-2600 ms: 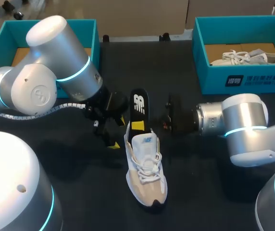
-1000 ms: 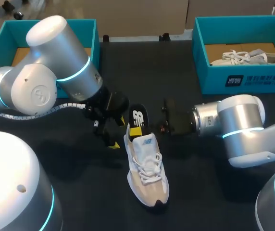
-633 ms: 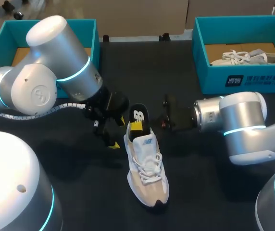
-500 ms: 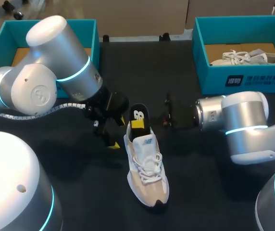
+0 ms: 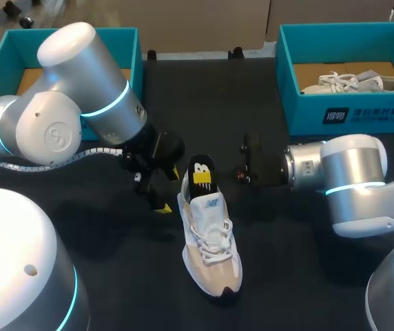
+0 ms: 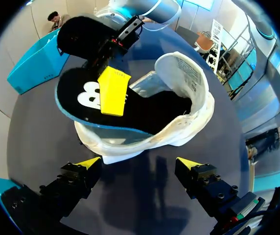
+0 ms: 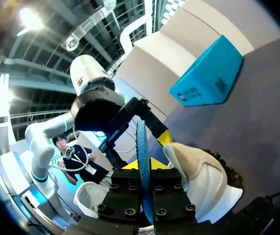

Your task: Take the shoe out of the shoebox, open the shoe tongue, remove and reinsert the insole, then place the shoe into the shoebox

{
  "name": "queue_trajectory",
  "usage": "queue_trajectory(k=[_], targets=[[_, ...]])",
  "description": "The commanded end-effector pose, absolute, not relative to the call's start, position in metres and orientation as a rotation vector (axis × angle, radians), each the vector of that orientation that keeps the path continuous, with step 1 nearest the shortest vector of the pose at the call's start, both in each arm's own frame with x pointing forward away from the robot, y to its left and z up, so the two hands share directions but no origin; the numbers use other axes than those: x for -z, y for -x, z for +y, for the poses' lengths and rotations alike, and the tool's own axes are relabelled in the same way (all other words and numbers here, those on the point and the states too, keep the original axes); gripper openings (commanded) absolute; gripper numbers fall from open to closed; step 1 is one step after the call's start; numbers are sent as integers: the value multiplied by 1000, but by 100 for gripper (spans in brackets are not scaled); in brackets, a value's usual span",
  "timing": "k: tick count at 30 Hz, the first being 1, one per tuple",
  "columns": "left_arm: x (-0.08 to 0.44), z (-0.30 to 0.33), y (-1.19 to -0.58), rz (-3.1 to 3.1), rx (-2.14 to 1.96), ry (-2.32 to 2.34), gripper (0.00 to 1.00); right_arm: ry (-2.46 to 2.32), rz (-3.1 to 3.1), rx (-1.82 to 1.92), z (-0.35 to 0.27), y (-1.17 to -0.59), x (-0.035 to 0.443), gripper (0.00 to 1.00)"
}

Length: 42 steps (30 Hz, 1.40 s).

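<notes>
Black insole [image 7: 141,142] is pinched by the right gripper [image 7: 145,165], clear only wrist-side.

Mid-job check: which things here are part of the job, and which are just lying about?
Job: shoe, insole in right tool, open left tool, left shoebox, right shoebox with second shoe.
Lying about: nothing on the table.

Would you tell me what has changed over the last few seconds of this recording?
The right gripper, shut on the insole, pushed it deeper into the sneaker; less of it now sticks out at the heel. The left gripper stayed open by the heel, and the sneaker barely shifted.
</notes>
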<state>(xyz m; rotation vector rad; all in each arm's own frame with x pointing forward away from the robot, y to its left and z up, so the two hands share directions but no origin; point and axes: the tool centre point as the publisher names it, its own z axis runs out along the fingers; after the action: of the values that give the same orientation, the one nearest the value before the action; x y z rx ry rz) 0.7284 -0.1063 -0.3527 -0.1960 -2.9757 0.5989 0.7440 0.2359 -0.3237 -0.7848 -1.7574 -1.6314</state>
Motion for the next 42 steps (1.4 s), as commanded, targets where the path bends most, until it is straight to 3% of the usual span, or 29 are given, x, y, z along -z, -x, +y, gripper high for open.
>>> queue_trajectory(k=[1, 15, 16, 18, 21, 26, 35, 39, 40, 42], targets=[[353, -106, -728, -2975, -600, 197, 100, 809, -1731, 1600, 241, -737, 341, 0], [353, -106, -728, -2975, -600, 197, 100, 862, -1714, 1560, 245, -714, 353, 0], [353, -106, -728, -2975, -600, 197, 100, 849, -1728, 1567, 246, -714, 349, 4], [353, -106, -728, -2975, -600, 197, 100, 833, -1746, 1577, 247, -715, 344, 22], [353, -106, -728, -2975, -600, 197, 100, 808, -1779, 1583, 249, -716, 336, 38], [353, -106, -728, -2975, -600, 197, 100, 782, -1814, 1595, 250, -719, 325, 42], [353, -106, -728, -2975, -600, 197, 100, 760, -1834, 1603, 249, -729, 319, 37], [353, -106, -728, -2975, -600, 197, 100, 765, -1818, 1627, 245, -736, 320, 20], [353, -106, -728, -2975, -600, 197, 100, 765, -1817, 1628, 244, -738, 321, 0], [353, -106, -728, -2975, -600, 197, 100, 768, -1805, 1622, 243, -741, 324, 0]])
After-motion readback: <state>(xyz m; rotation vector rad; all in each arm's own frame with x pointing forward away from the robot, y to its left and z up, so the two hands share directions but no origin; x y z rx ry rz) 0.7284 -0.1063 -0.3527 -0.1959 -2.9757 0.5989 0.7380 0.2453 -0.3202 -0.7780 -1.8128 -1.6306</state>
